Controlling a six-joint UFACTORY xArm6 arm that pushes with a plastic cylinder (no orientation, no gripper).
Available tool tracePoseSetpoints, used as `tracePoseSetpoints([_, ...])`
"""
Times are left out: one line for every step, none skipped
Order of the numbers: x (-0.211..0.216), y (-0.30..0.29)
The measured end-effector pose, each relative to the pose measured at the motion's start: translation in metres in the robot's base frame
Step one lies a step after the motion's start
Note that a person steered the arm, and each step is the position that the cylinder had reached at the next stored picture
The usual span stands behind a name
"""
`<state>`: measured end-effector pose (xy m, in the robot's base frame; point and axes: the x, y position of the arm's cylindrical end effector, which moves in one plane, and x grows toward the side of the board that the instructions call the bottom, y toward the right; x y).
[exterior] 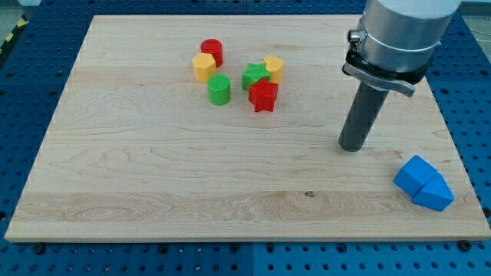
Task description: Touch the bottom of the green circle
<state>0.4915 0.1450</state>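
1. No jaws on this rig, so nothing opens, closes or holds anything; the arm ends in a straight dark matte rod, and my tip [351, 149] rests on the pale wooden board [153, 176], touching no block.
2. Target: the green round plastic cylinder block [219, 89] sits well to the view's left of my tip and a little toward the view's top. Its bottom side faces open board.
3. Risk, as I judge it: a straight line from my tip would reach the green cylinder's right side, not its bottom; the red star-shaped block [263, 96] lies near that line and could get shoved.
4. Risk: arriving too fast from below would push the light cylinder up into the yellow faceted block [203, 67] and the red cylinder block [212, 52] just above it, scattering the cluster.
5. Also in the cluster: a green star-shaped block [254, 76] with a yellow heart-shaped block [274, 67] touching its right side.
6. Two blue angular blocks [424, 183] lie together at the view's lower right of my tip, well out of the way.
7. Textures: blocks look smooth with ridged sides; board shows fine grain and sits on a blue perforated table [46, 23].
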Motion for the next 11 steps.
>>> tracePoseSetpoints([-0.007, 0.000])
tracePoseSetpoints([-0.010, 0.000])
tracePoseSetpoints([-0.014, 0.000])
tracePoseSetpoints([-0.019, 0.000])
tracePoseSetpoints([-0.024, 0.001])
tracePoseSetpoints([-0.025, 0.006])
tracePoseSetpoints([-0.025, -0.005])
tracePoseSetpoints([-0.019, -0.029])
tracePoseSetpoints([-0.013, -0.100])
tracePoseSetpoints([-0.013, -0.172])
tracePoseSetpoints([-0.031, -0.212])
